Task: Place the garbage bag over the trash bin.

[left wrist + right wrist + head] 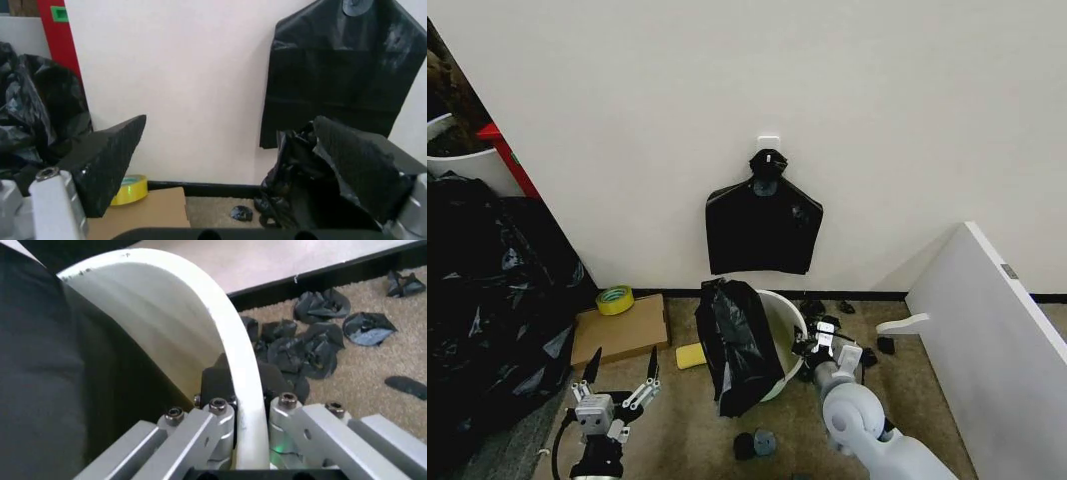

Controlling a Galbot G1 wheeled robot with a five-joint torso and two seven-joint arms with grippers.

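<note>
The trash bin (789, 318) stands on a brownish carpet (677, 425) close to a plain white wall (877, 110), where a dark baseboard (867, 295) runs along the bottom. The garbage bag (739, 345) hangs over the bin's left side, covering that part of the rim and falling down the outside wall, while the right part of the rim stays bare. The right gripper (252, 427) is clamped on that bare rim, one finger inside the bin and one outside, as the right wrist view shows. The left gripper (622, 375) hovers high over the carpet, well left of the bin, with its two black fingers (107, 160) spread wide and holding nothing. A flat black bundle (763, 228) hangs from a white hook (768, 143) on the wall above the bin. Left of the bin lie a yellow sponge (691, 355) and a piece of cardboard (620, 328) with a roll of yellow tape (614, 299) at its far edge. A big heap of black plastic (487, 300) fills the left side of the room. Small black scraps (313, 337) litter the carpet behind the bin, and a white board (992, 320) leans at the right.
</note>
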